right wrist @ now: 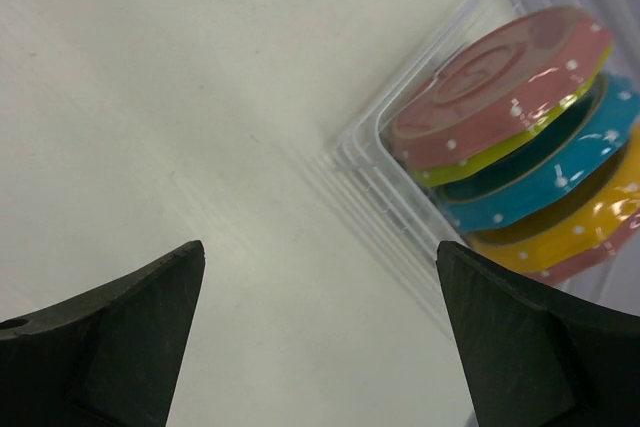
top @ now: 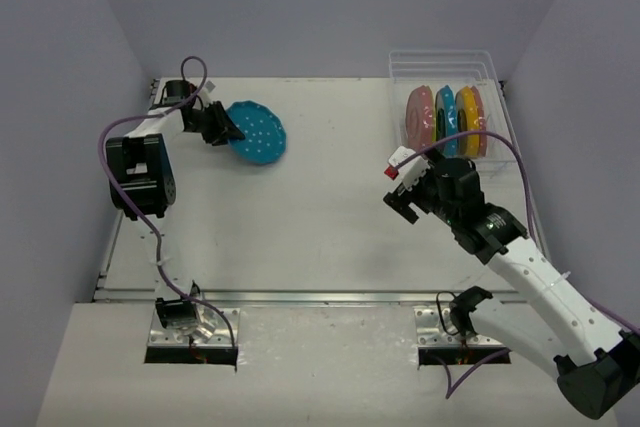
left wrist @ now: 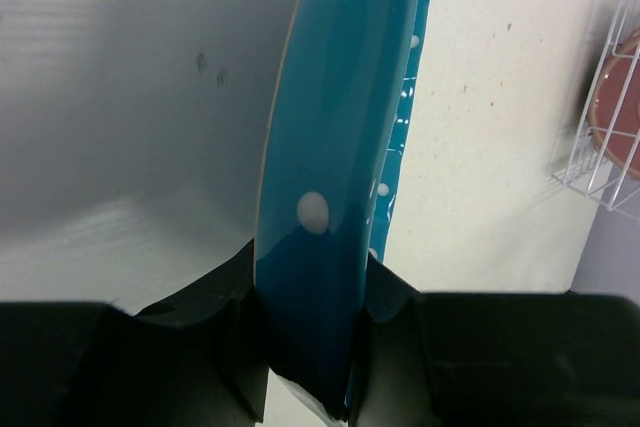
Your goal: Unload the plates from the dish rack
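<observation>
One clear dish rack [top: 440, 65] sits at the far right of the single tabletop [top: 320, 237]. There are six plates [top: 465, 117] in all. Five stand on edge in the rack: a pink plate [right wrist: 500, 82], a yellow-green plate [right wrist: 480, 162], a blue plate [right wrist: 560, 182], an orange-yellow plate [right wrist: 590, 217] and a second pink plate [right wrist: 592, 259]. The sixth, a second blue plate [top: 258, 133], is at the far left, in the jaws of the left gripper [top: 225, 129]. By colour that makes two pink, two blue, one yellow-green and one orange-yellow. There are two arms, the left arm [top: 140, 162] and the right arm [top: 540, 277]. Each carries one gripper with two jaws, the other being the right gripper [right wrist: 320, 257]. There are two purple cables [top: 510, 147], one along each arm [top: 105, 142].
</observation>
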